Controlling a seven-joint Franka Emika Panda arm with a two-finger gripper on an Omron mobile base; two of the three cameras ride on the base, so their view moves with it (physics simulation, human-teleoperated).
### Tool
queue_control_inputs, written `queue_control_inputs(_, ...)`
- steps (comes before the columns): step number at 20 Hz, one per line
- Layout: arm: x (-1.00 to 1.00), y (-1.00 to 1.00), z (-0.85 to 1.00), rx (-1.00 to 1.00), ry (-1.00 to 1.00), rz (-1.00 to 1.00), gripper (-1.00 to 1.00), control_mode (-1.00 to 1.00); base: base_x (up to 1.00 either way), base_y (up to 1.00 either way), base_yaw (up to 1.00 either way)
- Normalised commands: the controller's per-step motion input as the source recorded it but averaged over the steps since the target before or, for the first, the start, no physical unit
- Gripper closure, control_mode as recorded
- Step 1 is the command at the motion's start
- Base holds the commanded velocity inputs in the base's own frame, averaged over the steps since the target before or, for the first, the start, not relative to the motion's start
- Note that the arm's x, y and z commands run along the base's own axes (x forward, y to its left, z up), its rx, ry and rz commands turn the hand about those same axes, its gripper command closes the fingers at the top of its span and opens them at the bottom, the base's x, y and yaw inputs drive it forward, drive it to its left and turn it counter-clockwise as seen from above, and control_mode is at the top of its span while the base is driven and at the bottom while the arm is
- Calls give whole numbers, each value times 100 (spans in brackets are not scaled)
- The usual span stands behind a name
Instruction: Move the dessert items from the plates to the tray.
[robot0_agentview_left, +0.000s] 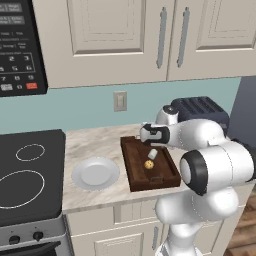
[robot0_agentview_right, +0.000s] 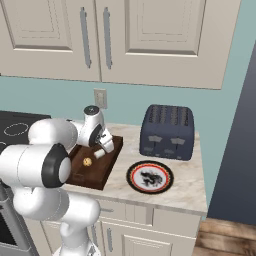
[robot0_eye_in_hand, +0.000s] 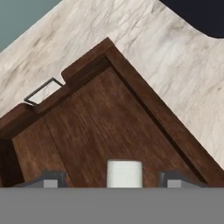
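The fingers (robot0_eye_in_hand: 124, 178) stand apart over the tray (robot0_agentview_left: 136, 176), the white piece (robot0_agentview_left: 152, 154) loose beneath them; below them the cookie ball (robot0_agentview_left: 148, 164) rests on the tray floor.

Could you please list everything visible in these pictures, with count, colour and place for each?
tray: one, dark brown wood, on the counter between the two plates.
cookie ball: one, golden-brown, lying in the tray.
white piece: one, white, on the tray floor below the fingers.
plain plate: one, pale grey-white, left of the tray, nothing on it.
red-rimmed plate: one, red rim with dark-and-white centre, right of the tray, in front of the toaster.
toaster: one, dark blue-grey, at the back of the counter.
stovetop: one, black, left end.
microwave: one, black, upper left.
cabinets: beige, above the counter.
wall outlet: one, beige.
gripper: one, white arm, over the tray.
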Motion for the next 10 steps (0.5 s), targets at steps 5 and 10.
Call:
queue_control_inputs(5,-17,-5,11,1,-3,0,-100,-100,0,0,0)
queue_control_inputs(10,-90,-32,84,11,-25,0,-100,-100,0,0,0)
